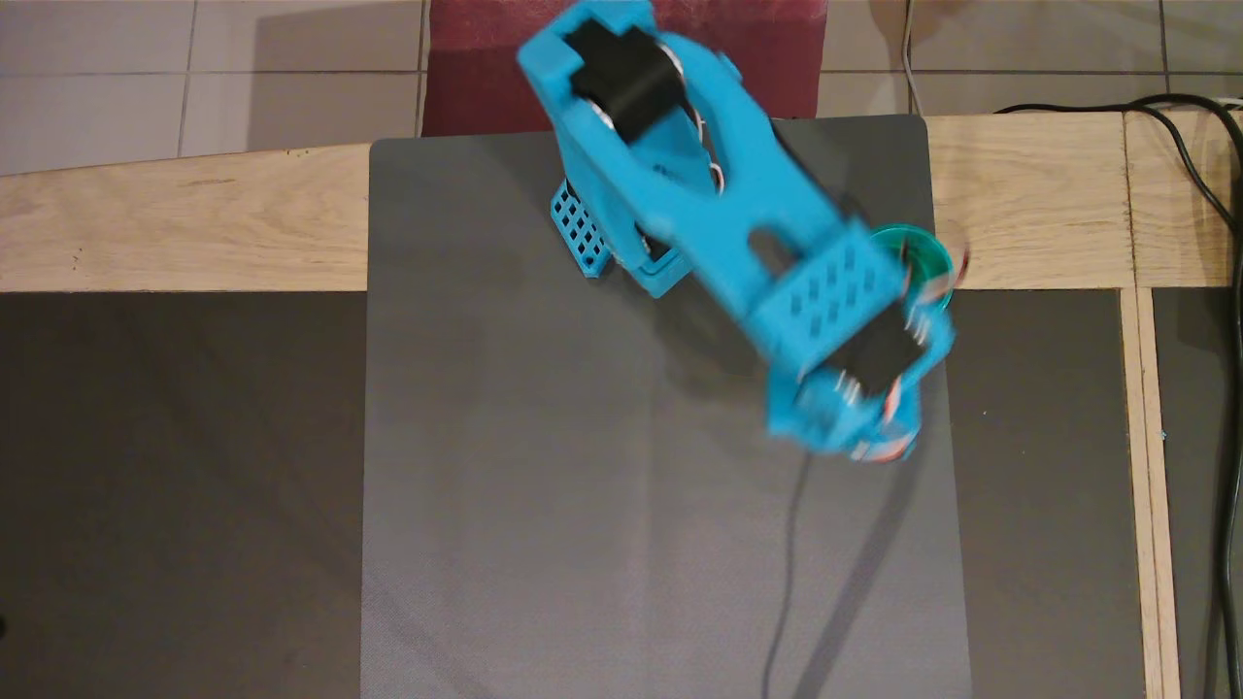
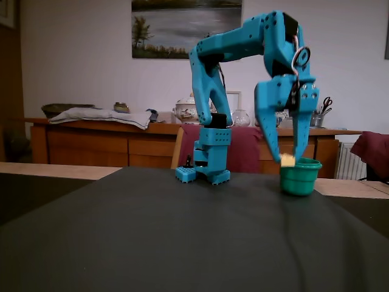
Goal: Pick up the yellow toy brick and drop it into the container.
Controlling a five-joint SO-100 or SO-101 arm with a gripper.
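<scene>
In the fixed view my blue gripper [image 2: 287, 158] hangs straight down in front of the left part of the teal-green cup [image 2: 299, 179]. The small yellow toy brick [image 2: 287, 160] sits between the fingertips, level with the cup's rim, and fills the gap between them. In the overhead view the blurred arm covers the gripper and the brick. Only part of the cup [image 1: 927, 254] shows there, at the mat's right edge.
The cup stands on a dark grey mat [image 1: 583, 485] on a wooden-framed table. The arm's base [image 1: 583, 233] sits at the mat's far side. A black cable [image 1: 1199, 184] runs along the table's right edge. A thin shadow [image 1: 787, 563] lies across the mat.
</scene>
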